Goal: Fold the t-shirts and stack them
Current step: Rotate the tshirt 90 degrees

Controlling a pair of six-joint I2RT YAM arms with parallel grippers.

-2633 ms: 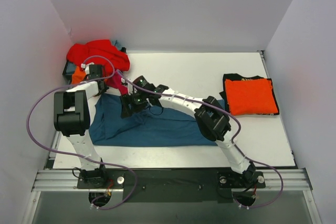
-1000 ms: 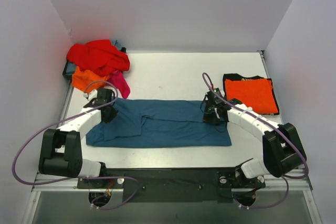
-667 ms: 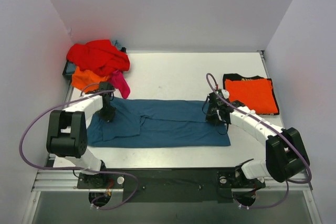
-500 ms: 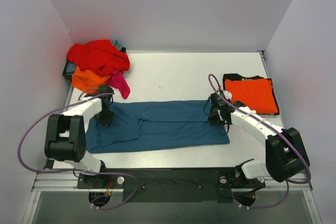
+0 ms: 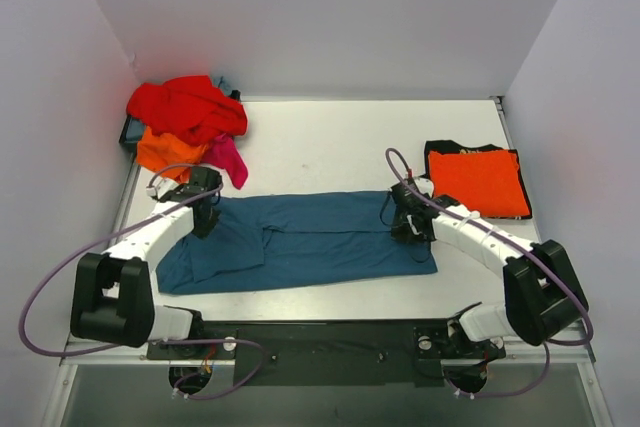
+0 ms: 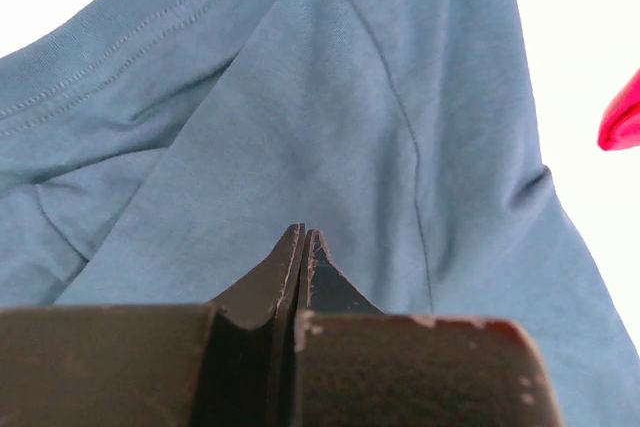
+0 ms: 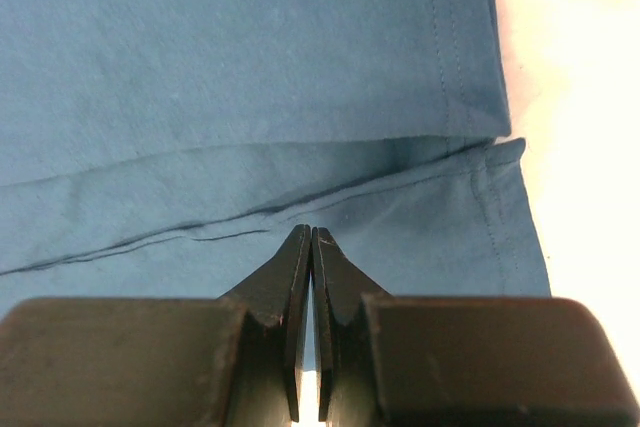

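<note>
The teal t-shirt (image 5: 310, 242) lies folded lengthwise across the near half of the table. My left gripper (image 5: 203, 222) is shut, its tips on the shirt's sleeve end (image 6: 330, 97). My right gripper (image 5: 408, 227) is shut too, over the hem end (image 7: 250, 67). No fabric shows between the left gripper's (image 6: 303, 232) or the right gripper's (image 7: 312, 232) fingers. A folded orange t-shirt (image 5: 478, 182) rests on a folded black one (image 5: 440, 150) at the right. Red (image 5: 185, 107), orange (image 5: 160, 152) and magenta (image 5: 230, 159) t-shirts are heaped at the back left.
The white table (image 5: 330, 137) is boxed in by pale walls on three sides. The heap's magenta tip (image 6: 622, 117) hangs close to the left gripper. A metal rail with both arm bases runs along the near edge.
The shirt, stretched across the table with both grippers near its left end, now has a gripper at each end. Over the last second its left end slid towards the near edge.
</note>
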